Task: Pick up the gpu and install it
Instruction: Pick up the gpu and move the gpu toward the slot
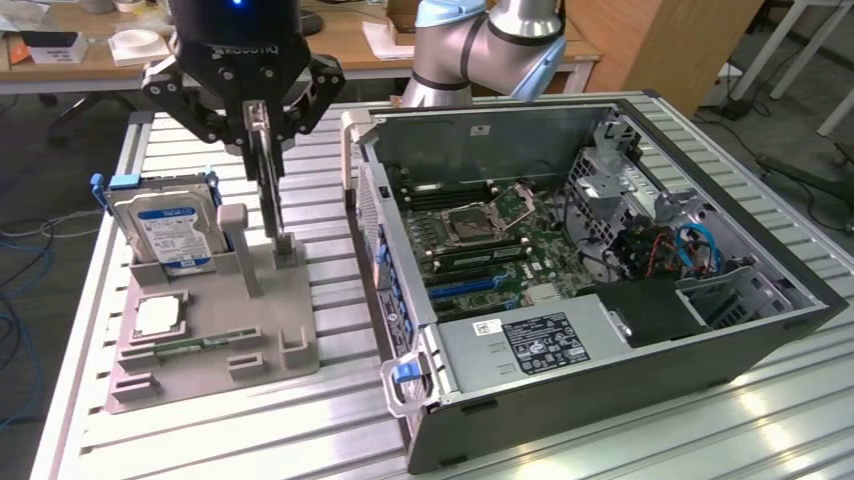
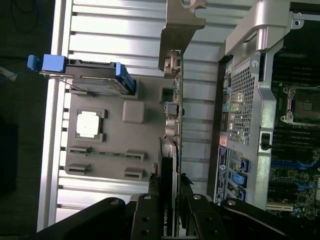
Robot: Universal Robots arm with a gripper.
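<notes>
— Holding anything in that black linkage-fingered gripper (image 1: pixel 263 135)?

— Clamping narrowly on the gpu (image 1: pixel 272 195), a thin green circuit card with a silver metal end bracket, jaws pressing both faces near the upper edge.

— Lying which way from the jaws?

— Hanging straight below, edge-on, long axis running roughly parallel to the grey moulded plastic fixture tray (image 1: pixel 254 345). Probably meeting a slot post there, though hardly showing whether seated or lifted clear. Standing just beside the silver hard drive with the blue-white label (image 1: pixel 167 232), that drive lying toward the exterior view's left.

— And the destination?

— Sitting near the open black computer case (image 1: pixel 747 335), toward the exterior view's right, green motherboard (image 1: pixel 497 250) lying exposed inside. Judging from the wrist view, running roughly parallel to the case's perforated rear wall.

— Anything escaping the lens?

— Turning the cooler face out of sight; blurring the target slot among the board's connectors.
</notes>
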